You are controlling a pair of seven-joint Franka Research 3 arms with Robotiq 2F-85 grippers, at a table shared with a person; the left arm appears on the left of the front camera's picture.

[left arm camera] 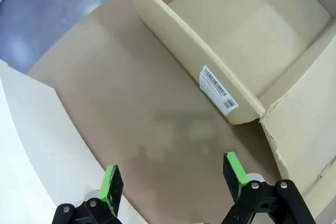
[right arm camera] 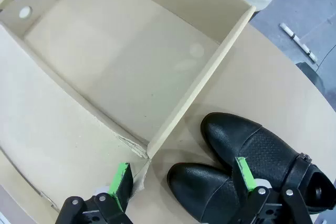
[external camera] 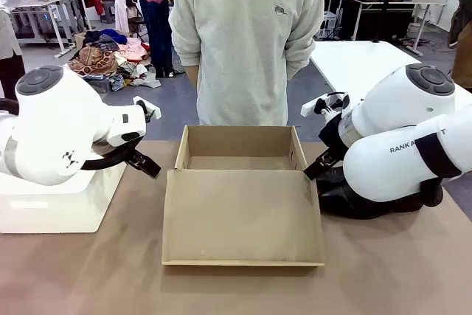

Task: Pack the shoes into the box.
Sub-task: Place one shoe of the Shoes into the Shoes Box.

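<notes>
The tan cardboard box stands open in the middle of the table, its inside bare, its lid flap lying flat towards me. Two glossy black shoes lie side by side on the table just outside the box's right wall, toes pointing at it. My right gripper hovers open over the nearer shoe's toe and the box corner, holding nothing. My left gripper hangs open over bare table beside the box's left wall, which carries a barcode label.
A white rounded block sits at the table's left, close under my left arm. A person in a grey sweatshirt stands at the far edge behind the box. Bare table stretches in front of the lid.
</notes>
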